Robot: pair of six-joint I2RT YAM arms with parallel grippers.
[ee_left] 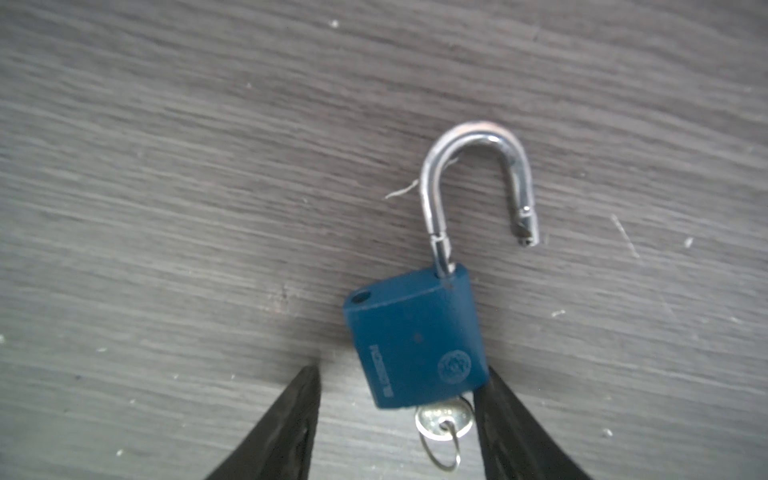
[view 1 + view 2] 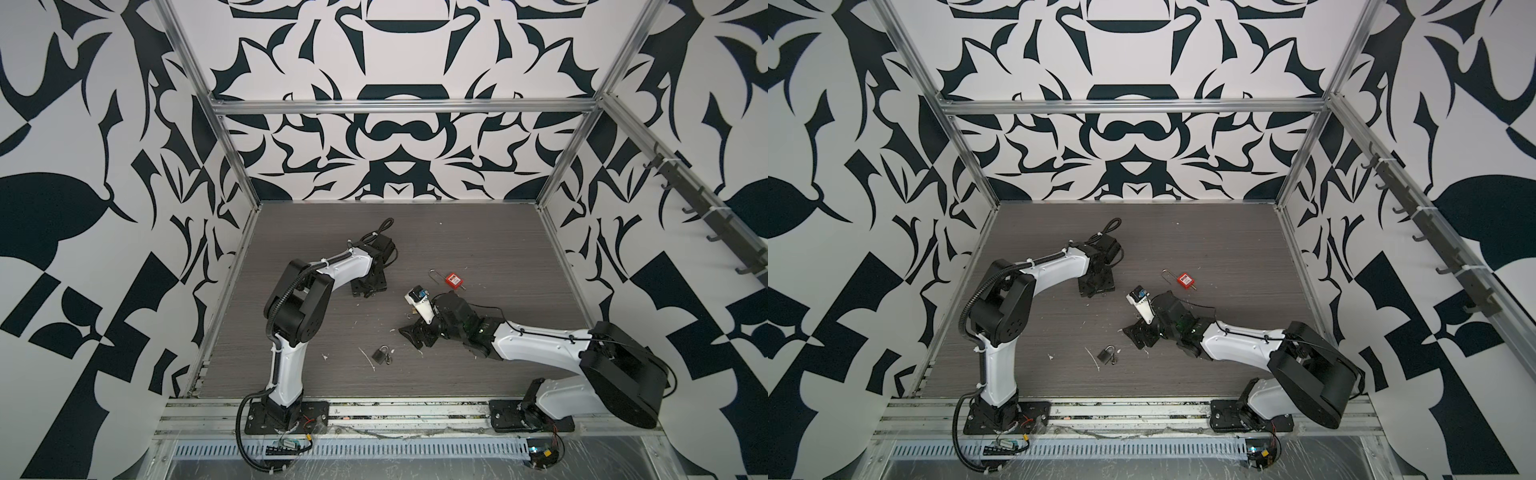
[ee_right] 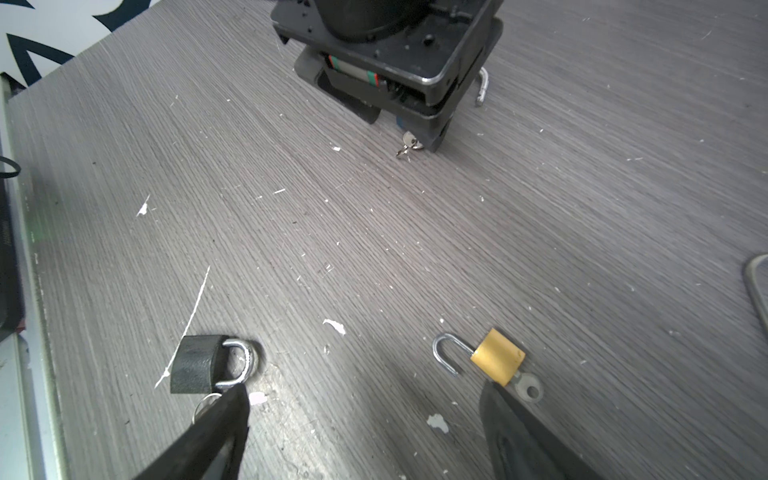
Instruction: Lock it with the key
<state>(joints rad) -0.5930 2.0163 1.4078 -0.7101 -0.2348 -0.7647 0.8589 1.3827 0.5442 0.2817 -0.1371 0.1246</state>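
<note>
Your left wrist camera gives you what both top views hide: the blue padlock (image 1: 415,336) lies flat on the counter (image 1: 166,208) between the fingers of the left claw (image 1: 399,374), its shackle (image 1: 478,137) swung open and the key (image 1: 444,417) seated in its base. One finger touches the lock's lower corner and the opposite one stands clear, so that claw is spread, not pinching. In both top views the claw covers this lock; there you see the red padlock (image 2: 454,280) mid-counter and the black padlock (image 2: 379,355) nearer the front. The right wrist camera shows the right claw (image 3: 363,388) spread wide over bare counter, the black padlock just beside one finger and a gold padlock (image 3: 497,357) beside the other.
</note>
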